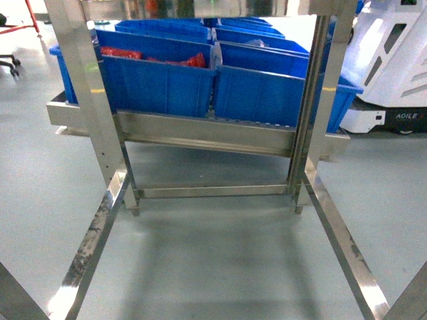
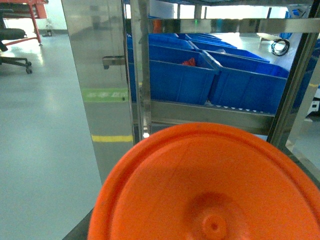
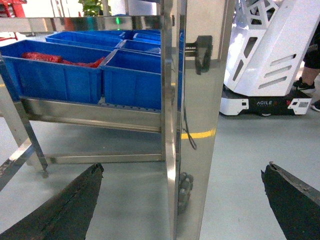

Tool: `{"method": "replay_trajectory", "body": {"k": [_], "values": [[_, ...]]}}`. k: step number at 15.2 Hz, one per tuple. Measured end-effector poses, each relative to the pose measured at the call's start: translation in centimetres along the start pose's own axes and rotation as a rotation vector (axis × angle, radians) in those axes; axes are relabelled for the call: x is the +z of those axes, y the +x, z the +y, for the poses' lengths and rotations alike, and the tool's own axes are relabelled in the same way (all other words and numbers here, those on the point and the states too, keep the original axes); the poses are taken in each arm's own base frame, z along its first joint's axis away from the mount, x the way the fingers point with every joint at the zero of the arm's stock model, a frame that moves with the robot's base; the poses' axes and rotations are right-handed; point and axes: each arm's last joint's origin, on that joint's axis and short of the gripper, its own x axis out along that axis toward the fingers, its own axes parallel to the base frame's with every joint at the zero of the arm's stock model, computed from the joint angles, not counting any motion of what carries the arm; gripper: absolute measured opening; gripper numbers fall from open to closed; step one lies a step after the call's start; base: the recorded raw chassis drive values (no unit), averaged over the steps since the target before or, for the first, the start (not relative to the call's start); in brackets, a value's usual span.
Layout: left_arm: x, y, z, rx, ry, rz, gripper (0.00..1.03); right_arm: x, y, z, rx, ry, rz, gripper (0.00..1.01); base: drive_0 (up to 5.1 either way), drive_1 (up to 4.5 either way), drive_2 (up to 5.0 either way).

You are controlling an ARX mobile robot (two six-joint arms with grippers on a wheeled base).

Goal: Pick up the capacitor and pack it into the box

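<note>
Approach step: your right gripper (image 3: 182, 200) gapes wide and empty, left unreadable behind orange disc (image 2: 210, 190); next, reach the blue bins (image 1: 200, 73) at 12 o'clock.

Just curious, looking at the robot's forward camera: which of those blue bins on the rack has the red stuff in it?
The front left blue bin; red items lie inside it. The front right bin beside it shows none.

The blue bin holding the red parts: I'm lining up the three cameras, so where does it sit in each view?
Head: the blue bin with red parts is upper left, on the steel rack's shelf.
Left wrist: the same bin is upper centre, above the orange disc.
Right wrist: it is at upper left.
Shared landmark: the neighbouring blue bin to its right, seen in all three.
</note>
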Motion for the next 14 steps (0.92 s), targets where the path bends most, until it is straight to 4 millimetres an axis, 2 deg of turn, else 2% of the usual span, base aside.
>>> {"method": "replay_trajectory", "body": {"k": [7, 14], "values": [[-0.01, 0.00, 0.00, 0.000, 0.000, 0.001, 0.43, -0.01, 0.00, 0.00, 0.001, -0.001, 0.001, 0.98, 0.0, 0.00, 0.0], [0.01, 0.00, 0.00, -0.001, 0.000, -0.001, 0.43, -0.01, 0.00, 0.00, -0.001, -0.001, 0.001, 0.98, -5.0, 2.28, 2.5]]}}
